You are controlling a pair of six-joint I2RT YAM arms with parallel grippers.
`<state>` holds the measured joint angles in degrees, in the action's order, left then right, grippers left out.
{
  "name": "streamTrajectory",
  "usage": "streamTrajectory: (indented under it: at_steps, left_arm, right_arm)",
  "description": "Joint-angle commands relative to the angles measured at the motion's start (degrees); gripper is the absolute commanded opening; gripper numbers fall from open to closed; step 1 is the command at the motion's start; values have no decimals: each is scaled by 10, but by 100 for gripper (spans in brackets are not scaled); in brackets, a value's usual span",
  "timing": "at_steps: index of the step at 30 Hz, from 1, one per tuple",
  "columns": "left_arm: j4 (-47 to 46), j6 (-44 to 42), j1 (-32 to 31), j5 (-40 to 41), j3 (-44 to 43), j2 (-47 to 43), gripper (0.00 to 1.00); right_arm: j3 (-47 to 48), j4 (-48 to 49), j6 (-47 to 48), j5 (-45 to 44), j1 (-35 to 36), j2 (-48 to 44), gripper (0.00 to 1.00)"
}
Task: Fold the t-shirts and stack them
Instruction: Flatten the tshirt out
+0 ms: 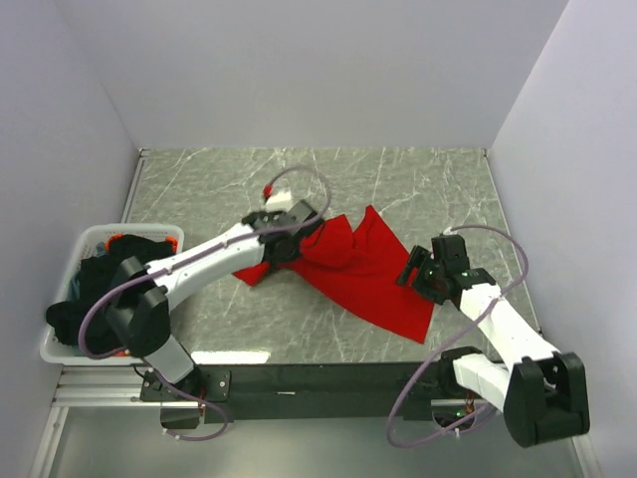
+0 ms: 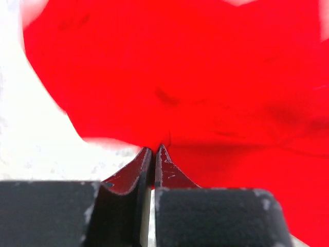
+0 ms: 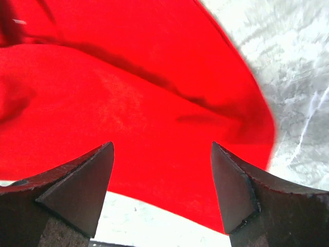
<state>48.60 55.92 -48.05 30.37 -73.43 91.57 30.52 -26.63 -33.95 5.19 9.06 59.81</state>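
A bright red t-shirt point(image 1: 363, 274) lies crumpled and partly spread on the marble table, in the middle. My left gripper point(image 1: 289, 245) is at its left part, and the left wrist view shows the gripper point(image 2: 155, 149) pinched shut on a fold of the red cloth point(image 2: 195, 77). At the shirt's right edge my right gripper point(image 1: 410, 271) hovers open. In the right wrist view its fingertips point(image 3: 105, 154) stand wide apart above the red t-shirt point(image 3: 128, 103), holding nothing. Black t-shirts point(image 1: 105, 269) are heaped in the basket at the left.
The white slotted basket point(image 1: 100, 231) stands against the left wall, and black cloth spills over its near-left side. Grey marble table point(image 1: 418, 184) shows behind and in front of the red shirt. Walls close in on the left, back and right.
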Motion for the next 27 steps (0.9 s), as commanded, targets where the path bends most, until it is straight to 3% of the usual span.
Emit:
streamTrajectory:
  at_steps: [1,5,6,8,9,10,11,12,15,18,20,27]
  left_arm:
    - [58,-135,-17,70,-140,76,8]
    - [73,-251,-59,72,-370,255,10]
    - [83,-267,-65,72,-464,325,12]
    - [98,-299,-81,86,-555,381,16]
    - [105,-303,-85,87,-615,410,35]
    - [104,-295,-86,87,-626,411,45]
    - [91,-287,-86,82,-593,402,51]
    - [70,-268,-86,80,-556,357,63]
    - [7,-216,-77,76,-393,244,81]
    - [-10,-94,-59,47,-248,135,82]
    - [-55,-67,-51,27,-141,84,82]
    - [-199,43,4,-84,86,-74,78]
  right_arm:
    - [45,-33,13,-18,-4,-52,82]
    - [55,-67,15,-40,-3,-130,83]
    - [55,-69,16,-42,-4,-141,83]
    - [57,-83,19,-50,-3,-166,83]
    - [58,-90,20,-48,-3,-171,84]
    - [59,-95,24,-46,-3,-175,85]
    - [60,-100,30,-41,-3,-181,85]
    - [59,-100,33,-21,-2,-186,85]
    - [57,-97,34,-3,-1,-188,85]
    - [53,-83,42,23,-1,-175,84]
    - [49,-66,49,44,3,-158,82]
    - [45,-23,34,41,47,-110,79]
